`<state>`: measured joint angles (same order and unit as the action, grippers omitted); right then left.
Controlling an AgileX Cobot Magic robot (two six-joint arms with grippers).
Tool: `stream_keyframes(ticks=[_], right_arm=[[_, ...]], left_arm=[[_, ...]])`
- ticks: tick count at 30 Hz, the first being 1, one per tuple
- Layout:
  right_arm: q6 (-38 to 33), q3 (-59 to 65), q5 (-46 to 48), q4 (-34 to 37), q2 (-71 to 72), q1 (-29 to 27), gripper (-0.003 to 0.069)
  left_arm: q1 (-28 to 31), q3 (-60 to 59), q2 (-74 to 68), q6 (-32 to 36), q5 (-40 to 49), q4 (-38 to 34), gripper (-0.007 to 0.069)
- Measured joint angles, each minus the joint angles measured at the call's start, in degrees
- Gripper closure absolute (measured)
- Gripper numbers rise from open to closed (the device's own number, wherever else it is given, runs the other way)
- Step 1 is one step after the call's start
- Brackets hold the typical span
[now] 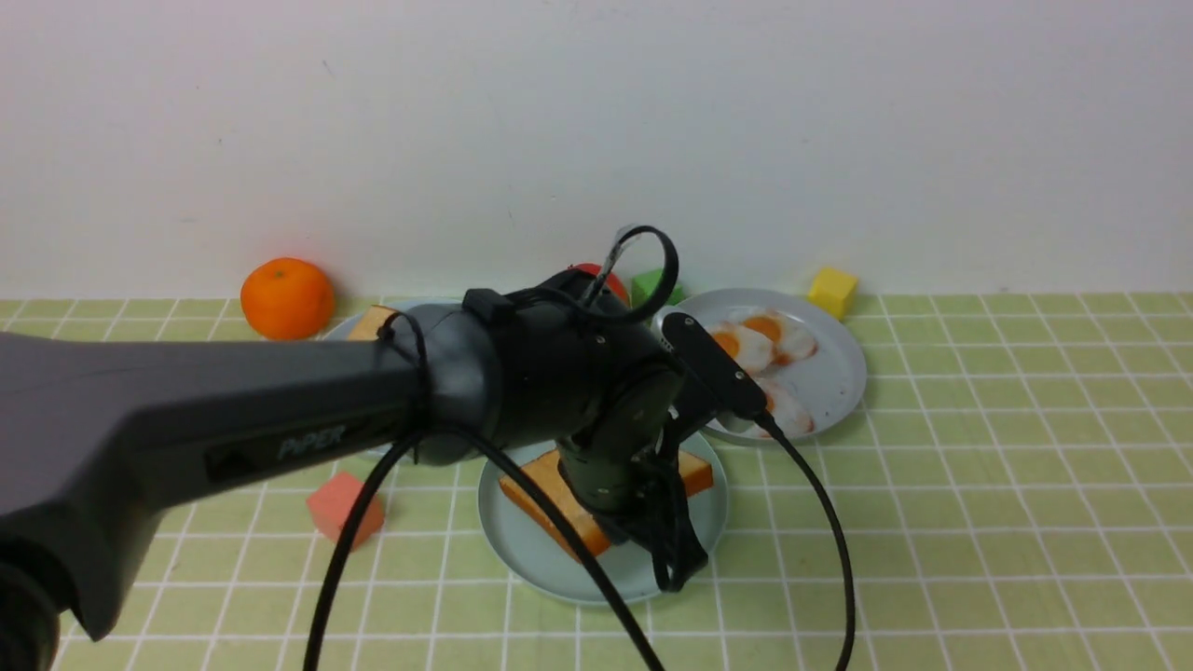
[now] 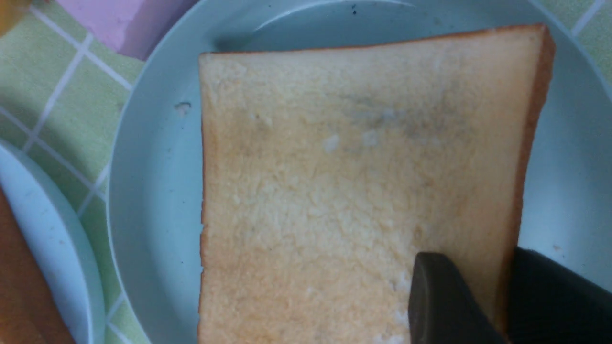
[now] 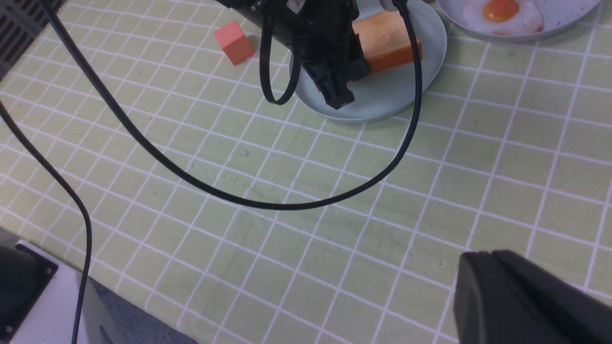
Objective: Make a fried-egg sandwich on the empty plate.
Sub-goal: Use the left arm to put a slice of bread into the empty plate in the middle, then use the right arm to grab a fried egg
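Observation:
A golden toast slice (image 1: 545,489) lies slightly tilted on the mint-green plate (image 1: 559,573) at the table's middle. My left gripper (image 1: 666,550) reaches down onto it. In the left wrist view the toast (image 2: 344,181) fills the plate (image 2: 153,191), and the gripper (image 2: 478,260) is partly open around the slice's crust edge, one finger (image 2: 430,296) on its face and one outside the crust. A second toast slice (image 1: 375,321) peeks out behind the arm. Fried eggs (image 1: 760,343) lie on the grey plate (image 1: 839,382). My right gripper (image 3: 483,260) is shut and empty, high over the near table.
An orange (image 1: 287,296) sits at the back left and a red cube (image 1: 345,508) left of the mint plate. A yellow cube (image 1: 832,292) and a green cube (image 1: 652,284) stand by the wall. A black cable (image 3: 287,205) loops over the near table.

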<state>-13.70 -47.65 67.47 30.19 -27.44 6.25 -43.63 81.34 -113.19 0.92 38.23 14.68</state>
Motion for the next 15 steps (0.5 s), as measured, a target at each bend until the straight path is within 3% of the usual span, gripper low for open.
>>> stream_keyframes(ticks=[7, 11, 15], right_arm=[[2.1, 0.0, -0.1, -1.5, -0.6, 0.0, 0.0585], [3.9, 0.0, -0.2, -1.9, -4.1, 0.0, 0.0519], [4.4, 0.0, -2.6, -1.4, -9.6, 0.0, 0.0438]], left_arm=[[0.1, 0.0, 1.5, 0.0, 0.3, -5.8, 0.0269], [0.1, -0.1, 5.5, 0.0, 2.2, -10.7, 0.0257], [0.1, -0.2, 12.5, -0.2, 4.2, -14.2, 0.0302]])
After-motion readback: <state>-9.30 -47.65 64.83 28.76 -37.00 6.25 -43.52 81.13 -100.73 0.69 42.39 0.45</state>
